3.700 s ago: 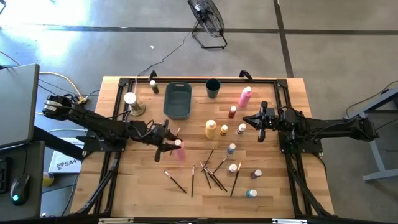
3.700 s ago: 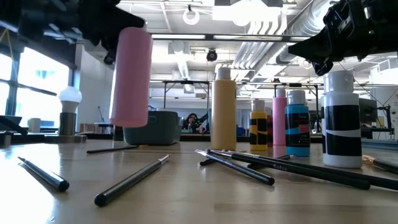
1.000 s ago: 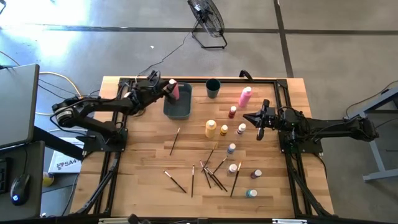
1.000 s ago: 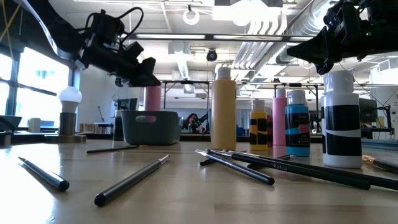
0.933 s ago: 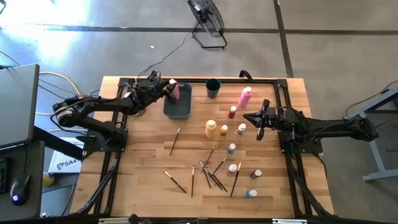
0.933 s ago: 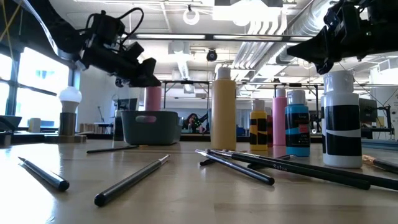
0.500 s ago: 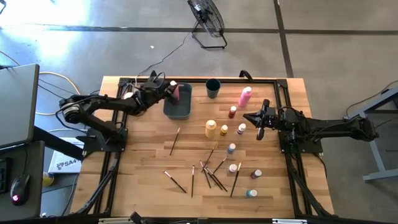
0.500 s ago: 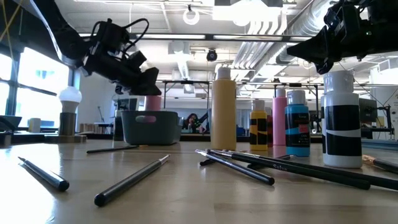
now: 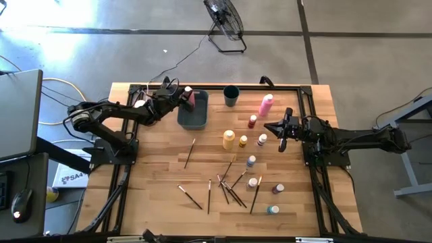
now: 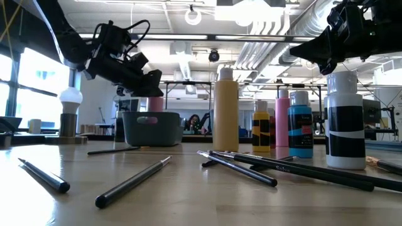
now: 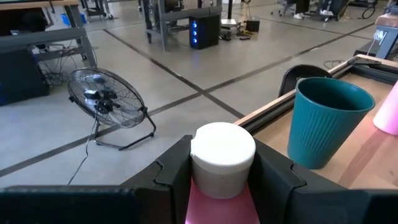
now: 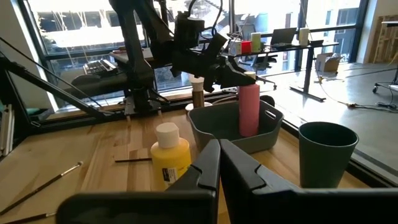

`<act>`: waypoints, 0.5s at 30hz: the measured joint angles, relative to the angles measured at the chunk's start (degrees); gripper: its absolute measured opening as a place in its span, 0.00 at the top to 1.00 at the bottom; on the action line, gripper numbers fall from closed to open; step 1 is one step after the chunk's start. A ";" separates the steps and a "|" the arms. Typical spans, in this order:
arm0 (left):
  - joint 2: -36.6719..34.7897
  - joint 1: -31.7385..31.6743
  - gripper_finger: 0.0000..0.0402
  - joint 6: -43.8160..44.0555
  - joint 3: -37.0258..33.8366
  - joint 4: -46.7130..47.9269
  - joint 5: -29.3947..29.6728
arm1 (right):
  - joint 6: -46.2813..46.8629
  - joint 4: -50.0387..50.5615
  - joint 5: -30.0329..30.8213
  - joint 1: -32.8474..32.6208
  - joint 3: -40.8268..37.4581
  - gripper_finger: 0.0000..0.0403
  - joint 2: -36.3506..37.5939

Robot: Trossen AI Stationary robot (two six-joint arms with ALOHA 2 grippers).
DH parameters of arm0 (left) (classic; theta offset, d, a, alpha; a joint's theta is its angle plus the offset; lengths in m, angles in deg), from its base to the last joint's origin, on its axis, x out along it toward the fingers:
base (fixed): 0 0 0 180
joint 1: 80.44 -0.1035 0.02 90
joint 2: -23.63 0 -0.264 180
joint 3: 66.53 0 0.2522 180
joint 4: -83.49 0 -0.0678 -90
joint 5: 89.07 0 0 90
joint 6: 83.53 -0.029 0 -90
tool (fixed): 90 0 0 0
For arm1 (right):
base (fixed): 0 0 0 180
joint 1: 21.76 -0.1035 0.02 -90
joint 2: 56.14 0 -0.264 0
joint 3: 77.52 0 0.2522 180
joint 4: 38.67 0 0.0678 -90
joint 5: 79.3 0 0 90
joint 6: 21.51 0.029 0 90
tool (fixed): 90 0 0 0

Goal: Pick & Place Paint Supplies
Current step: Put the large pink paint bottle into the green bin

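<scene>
A tall pink squeeze bottle (image 12: 249,112) with a white cap (image 11: 222,157) stands upright in the far left corner of the grey bin (image 9: 192,111). My left gripper (image 9: 183,98) is shut on its top; the bin's wall (image 10: 151,127) hides its base. My right gripper (image 9: 279,133) hangs shut and empty above the table's right half. A yellow bottle (image 9: 229,139), a second pink bottle (image 9: 266,104) and several small paint bottles (image 9: 251,161) stand on the table. Paintbrushes (image 9: 229,190) lie toward the near edge. My left gripper pinches the pink bottle between its two fingers (image 11: 177,171) at the top, by the white cap and shoulder (image 11: 217,202). The fingers come from the table's left, slanting slightly down. The bottle is upright with its lower half inside the bin; whether its base rests there is hidden.
A teal cup (image 9: 231,95) stands right of the bin at the far edge. A white knob on a tan base (image 10: 70,100) stands left of the bin, under my left arm. One brush (image 9: 190,152) lies alone near the table's middle.
My left gripper has sunk a little with the pink bottle, still shut on it. The bottle has stayed upright and gone deeper into the bin.
</scene>
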 joint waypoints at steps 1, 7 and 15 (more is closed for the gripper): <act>-0.03 0.02 0.68 0.00 0.00 0.10 0.01 | 0.00 -0.02 0.00 0.00 0.00 0.99 0.00; -0.04 0.02 0.68 0.00 0.00 0.16 0.03 | 0.00 0.00 0.00 0.00 0.00 0.99 0.01; -0.04 0.02 0.68 -0.17 0.00 0.29 0.06 | -0.01 0.00 0.00 0.00 0.00 0.99 0.00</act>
